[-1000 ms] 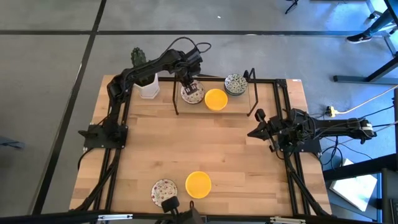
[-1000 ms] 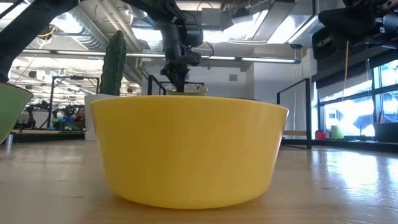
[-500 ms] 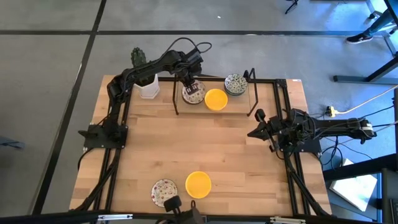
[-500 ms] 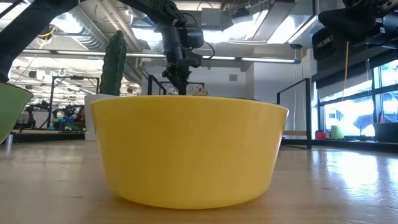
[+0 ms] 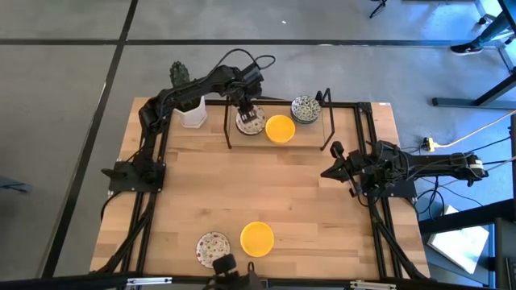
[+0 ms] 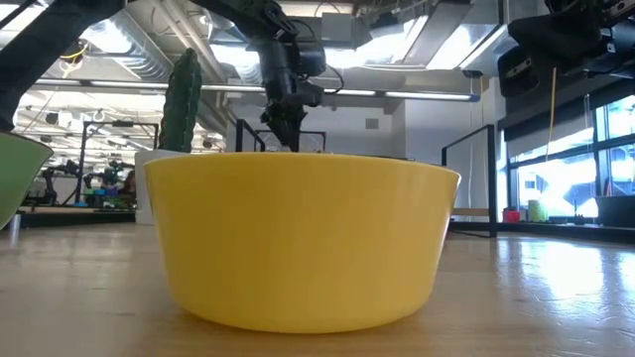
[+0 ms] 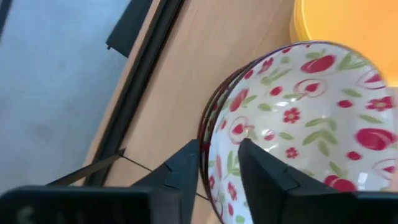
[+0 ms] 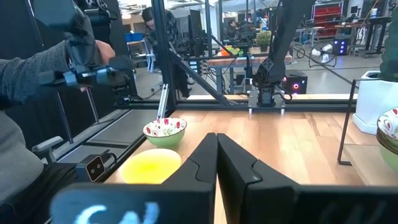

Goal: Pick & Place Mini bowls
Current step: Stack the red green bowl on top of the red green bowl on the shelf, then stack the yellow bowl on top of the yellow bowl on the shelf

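A white mini bowl with red flowers (image 5: 251, 123) (image 7: 298, 112) sits at the far side of the table, on top of another bowl whose dark rim (image 7: 208, 121) shows beneath it. My left gripper (image 5: 247, 111) (image 7: 219, 165) points down over its rim, open, one finger inside and one outside. Beside it stand a yellow bowl (image 5: 280, 128) and a green-blue patterned bowl (image 5: 305, 108). Near the front edge rest a second floral bowl (image 5: 212, 248) and a yellow bowl (image 5: 257, 238). My right gripper (image 8: 216, 155) waits shut at the table's right side. My left gripper comes from above with one finger (image 7: 261, 171) inside the floral bowl and the other (image 7: 183, 171) outside its rim (image 7: 210, 155). A gap shows between the fingers; whether either finger touches the rim, I cannot tell. The bowl rests on the bowl beneath it.
A white square pot with a cactus (image 5: 190, 111) stands left of the bowls. Black upright frame legs (image 5: 228, 133) (image 5: 326, 129) flank the far bowls. The front yellow bowl (image 6: 298, 238) fills the low view. A person's sleeve (image 8: 37, 68) shows beyond the table.
My left gripper has opened and stayed where it was. In the low view the floral bowl, which showed at its fingertips, has sunk out of sight behind the front yellow bowl's rim.
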Robot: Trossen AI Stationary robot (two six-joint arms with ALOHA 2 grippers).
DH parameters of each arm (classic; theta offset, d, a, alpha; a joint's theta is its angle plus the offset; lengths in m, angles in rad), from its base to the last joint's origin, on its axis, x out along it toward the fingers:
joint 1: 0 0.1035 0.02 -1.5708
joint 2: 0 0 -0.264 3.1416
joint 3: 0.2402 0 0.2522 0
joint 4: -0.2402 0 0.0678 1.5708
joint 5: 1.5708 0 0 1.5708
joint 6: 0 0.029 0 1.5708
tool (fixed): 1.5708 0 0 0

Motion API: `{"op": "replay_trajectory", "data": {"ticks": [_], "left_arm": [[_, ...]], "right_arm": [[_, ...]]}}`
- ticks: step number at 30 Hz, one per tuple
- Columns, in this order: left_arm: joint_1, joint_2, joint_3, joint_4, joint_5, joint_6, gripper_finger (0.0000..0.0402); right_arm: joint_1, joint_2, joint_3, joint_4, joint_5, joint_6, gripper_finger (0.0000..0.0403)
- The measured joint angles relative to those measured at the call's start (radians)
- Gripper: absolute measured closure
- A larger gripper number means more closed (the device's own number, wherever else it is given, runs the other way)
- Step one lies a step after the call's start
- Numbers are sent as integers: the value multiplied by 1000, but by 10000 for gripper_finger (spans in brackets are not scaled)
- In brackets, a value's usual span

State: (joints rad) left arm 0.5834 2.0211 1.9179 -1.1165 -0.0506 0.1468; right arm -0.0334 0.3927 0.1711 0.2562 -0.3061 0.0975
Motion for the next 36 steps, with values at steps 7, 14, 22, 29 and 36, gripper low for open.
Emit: {"op": "replay_trajectory", "data": {"ticks": [7,14,22,29,36], "left_arm": [[-27,-33,51,6,-63,50,241],[-57,-133,72,-25,-16,104,224],[-126,-386,25,-36,47,121,240],[-187,-757,-312,344,198,98,291],[-197,-1111,-757,602,200,67,366]], "right_arm": [[0,0,0,-10,0,-3,390],[1,0,0,-34,-5,-8,390],[67,0,0,-30,8,-27,389],[131,0,0,-13,143,-32,389],[175,0,0,-6,157,-49,389]]}}
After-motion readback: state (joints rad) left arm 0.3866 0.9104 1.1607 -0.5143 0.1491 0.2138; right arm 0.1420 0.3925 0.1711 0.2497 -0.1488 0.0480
